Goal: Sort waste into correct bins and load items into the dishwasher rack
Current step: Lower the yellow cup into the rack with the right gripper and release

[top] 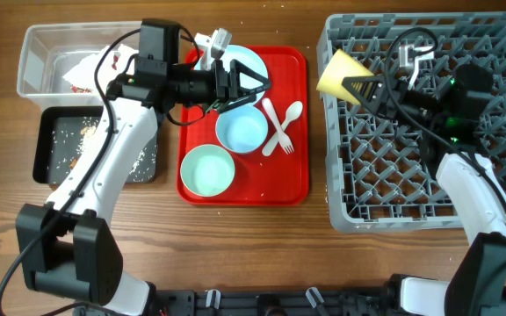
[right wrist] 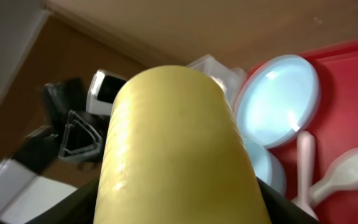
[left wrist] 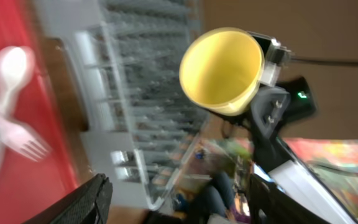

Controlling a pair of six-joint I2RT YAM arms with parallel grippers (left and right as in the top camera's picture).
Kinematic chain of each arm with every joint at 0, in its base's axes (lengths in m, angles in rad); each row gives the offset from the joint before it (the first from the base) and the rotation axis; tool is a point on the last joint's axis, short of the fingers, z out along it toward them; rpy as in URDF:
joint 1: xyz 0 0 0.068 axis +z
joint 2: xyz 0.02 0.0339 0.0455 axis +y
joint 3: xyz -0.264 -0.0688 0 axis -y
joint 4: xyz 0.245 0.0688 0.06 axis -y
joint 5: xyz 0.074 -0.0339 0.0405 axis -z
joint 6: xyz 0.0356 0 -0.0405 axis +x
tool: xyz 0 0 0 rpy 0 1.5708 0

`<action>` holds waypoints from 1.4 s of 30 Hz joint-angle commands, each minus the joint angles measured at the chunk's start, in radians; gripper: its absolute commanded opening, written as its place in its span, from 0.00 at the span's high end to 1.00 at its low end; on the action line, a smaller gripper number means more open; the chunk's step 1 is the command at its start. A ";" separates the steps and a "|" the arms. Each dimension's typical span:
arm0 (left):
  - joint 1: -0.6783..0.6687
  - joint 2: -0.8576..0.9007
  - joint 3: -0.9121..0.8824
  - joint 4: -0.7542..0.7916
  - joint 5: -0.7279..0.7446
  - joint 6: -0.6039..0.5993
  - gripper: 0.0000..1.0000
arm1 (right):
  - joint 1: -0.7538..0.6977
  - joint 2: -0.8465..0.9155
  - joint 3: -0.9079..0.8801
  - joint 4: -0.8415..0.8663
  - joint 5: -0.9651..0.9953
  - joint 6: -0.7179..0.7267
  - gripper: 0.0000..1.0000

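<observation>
My right gripper (top: 357, 87) is shut on the small yellow cup (top: 339, 76) and holds it on its side above the left edge of the grey dishwasher rack (top: 411, 167). The cup fills the right wrist view (right wrist: 173, 149) and shows in the left wrist view (left wrist: 222, 68). My left gripper (top: 255, 88) is open and empty, hovering over the pale blue plate (top: 244, 63) on the red tray. The pale blue bowl (top: 242, 132), pale green bowl (top: 207, 170), and white fork and spoon (top: 281, 125) lie on that tray. The stained napkin (top: 79, 70) is in the clear tub (top: 38, 44). Food scraps (top: 86, 133) lie in the black tray (top: 46, 167).
The flat red tray (top: 299, 175) sits between the bins and the rack. The left arm stretches from the front left across the black tray to the red tray. The rack (left wrist: 135, 93) shows blurred in the left wrist view.
</observation>
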 commanded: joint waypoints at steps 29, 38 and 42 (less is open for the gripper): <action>0.007 -0.022 0.013 -0.367 -0.591 0.235 0.24 | 0.243 0.017 0.421 -1.578 1.145 -0.412 0.52; 0.007 -0.022 0.013 -0.367 -0.591 0.235 0.23 | 0.256 0.037 0.412 -1.537 1.162 -0.415 0.51; 0.007 -0.022 0.013 -0.367 -0.591 0.235 0.23 | 0.281 0.071 0.411 -1.536 1.159 -0.415 0.48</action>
